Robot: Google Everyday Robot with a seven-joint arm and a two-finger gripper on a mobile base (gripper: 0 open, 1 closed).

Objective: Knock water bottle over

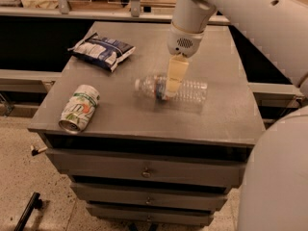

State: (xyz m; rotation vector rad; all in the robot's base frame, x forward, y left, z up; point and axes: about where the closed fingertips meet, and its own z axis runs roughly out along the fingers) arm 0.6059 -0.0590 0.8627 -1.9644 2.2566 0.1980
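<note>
The water bottle (190, 91) is clear and ribbed. It lies on its side near the middle of the grey cabinet top (226, 117), with its white cap pointing left. My gripper (172, 86) hangs down from the white arm and sits right over the bottle's label band. Its beige fingers are wide open and hold nothing. They cover part of the bottle's label.
A green-and-white soda can (79, 108) lies on its side near the front left corner. A blue-and-white snack bag (102, 50) lies at the back left. Drawers (144, 170) are below the top. My white body (276, 177) fills the right side.
</note>
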